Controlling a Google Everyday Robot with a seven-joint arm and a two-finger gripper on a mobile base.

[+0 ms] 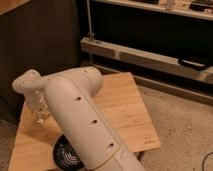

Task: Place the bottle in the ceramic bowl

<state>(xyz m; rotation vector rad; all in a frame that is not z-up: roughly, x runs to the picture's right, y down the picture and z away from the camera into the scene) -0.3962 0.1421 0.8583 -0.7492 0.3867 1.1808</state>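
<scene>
1. A square table (127, 117) of light wooden planks stands on a speckled grey floor (187, 132), and it carries the task's things.
2. A thick white robot arm (80, 117) with small dark holes along its casing rises from the bottom of the camera view. It crosses the left half of the table and bends at a rounded white wrist (27, 82) over the table's left edge.
3. The gripper (36, 106) hangs below that wrist and points down over the left part of the table, close to the left edge.
4. Whether the gripper is spread or pressed together cannot be told.
5. The small slim whitish plastic bottle (39, 120) shows as a pale shape at the lower end of the gripper, with a white end lowest. It is just above or on the table surface near the left edge, and which of the two cannot be told. Whether the gripper grips it cannot be told either.
6. The round shallow glossy black ceramic bowl (65, 156), with pale concentric rings at its centre, sits at the near edge of the table, left of the middle. The arm covers its right side.
7. The bottle is outside the bowl, toward the far left of it.
8. Behind the table a grey metal shelf rail (150, 52) runs across the view, in front of dark shelving.
</scene>
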